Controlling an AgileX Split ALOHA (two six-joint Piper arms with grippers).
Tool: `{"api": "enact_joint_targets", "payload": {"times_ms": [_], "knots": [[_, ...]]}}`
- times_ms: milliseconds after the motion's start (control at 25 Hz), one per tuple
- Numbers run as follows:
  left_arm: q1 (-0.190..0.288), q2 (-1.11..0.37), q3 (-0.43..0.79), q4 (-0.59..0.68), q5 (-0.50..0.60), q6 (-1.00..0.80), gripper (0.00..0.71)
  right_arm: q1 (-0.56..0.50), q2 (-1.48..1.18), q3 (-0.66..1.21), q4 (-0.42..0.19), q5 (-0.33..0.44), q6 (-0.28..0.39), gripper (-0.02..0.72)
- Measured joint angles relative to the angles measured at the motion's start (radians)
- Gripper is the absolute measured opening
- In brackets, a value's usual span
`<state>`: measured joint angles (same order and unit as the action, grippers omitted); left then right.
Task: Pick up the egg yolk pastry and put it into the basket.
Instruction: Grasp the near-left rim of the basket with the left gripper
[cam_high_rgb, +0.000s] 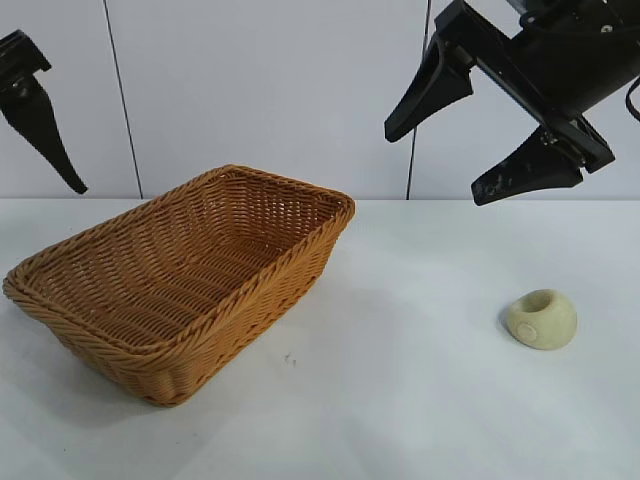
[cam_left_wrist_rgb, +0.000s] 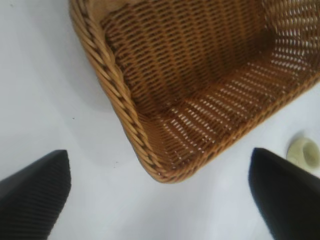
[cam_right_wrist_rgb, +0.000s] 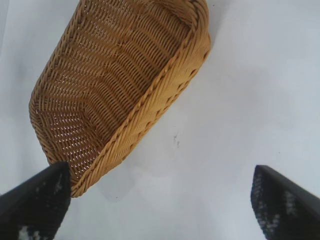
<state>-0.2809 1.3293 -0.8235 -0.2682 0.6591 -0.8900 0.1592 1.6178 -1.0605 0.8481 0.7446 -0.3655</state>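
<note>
Seen from the exterior camera: egg yolk pastry (cam_high_rgb: 541, 319) resting on the white table (cam_high_rgb: 400, 400) toward its right edge, tipped on its side so the circular dimple faces the camera and slightly left — too round a lump to show any clear long axis. Well apart from the basket (cam_high_rgb: 178, 281), with bare tabletop between the two.

Raised above the pastry, the right gripper (cam_high_rgb: 464, 146), black fingers (cam_high_rgb: 430, 95) spread wide and slanting down to the left, nothing between them. Pastry lying below and a little to the right of those fingertips, untouched.

Orange-brown wicker basket sitting on the left half of the table, its long axis running from the near-left edge toward the middle of the far edge, braided rim up, no contents visible inside.

At the far left edge of the exterior view, high above the table — one dark finger of the left gripper (cam_high_rgb: 35, 110), pointing down and to the right. In the left wrist view, both left fingers (cam_left_wrist_rgb: 32, 192) standing far apart, empty, framing one corner of the basket (cam_left_wrist_rgb: 165, 165) and, just beyond it, the pale pastry (cam_left_wrist_rgb: 303, 152) on the table.

In the right wrist view, right fingers (cam_right_wrist_rgb: 285, 205) likewise wide apart over bare table, one end of the basket (cam_right_wrist_rgb: 150, 107) beside them.
</note>
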Motion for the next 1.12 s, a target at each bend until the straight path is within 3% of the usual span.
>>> {"api": "enact_joint_targets", "payload": {"times_ms": [280,560,840,1120], "knots": [[0.000,0.054,0.000,0.061,-0.019,-0.176,0.692,0.000,0.000,0.000,0.001,0.000,0.000,0.697],[-0.032,0.168,0.000,0.066,-0.083,-0.191,0.692,0.000,0.000,0.000,0.002,0.000,0.000,0.697],[-0.035,0.325,0.000,0.068,-0.211,-0.192,0.692,0.000,0.000,0.000,0.004,0.001,0.000,0.697],[-0.035,0.443,0.000,0.068,-0.252,-0.191,0.692,0.000,0.000,0.000,0.004,0.006,0.000,0.697]]}}
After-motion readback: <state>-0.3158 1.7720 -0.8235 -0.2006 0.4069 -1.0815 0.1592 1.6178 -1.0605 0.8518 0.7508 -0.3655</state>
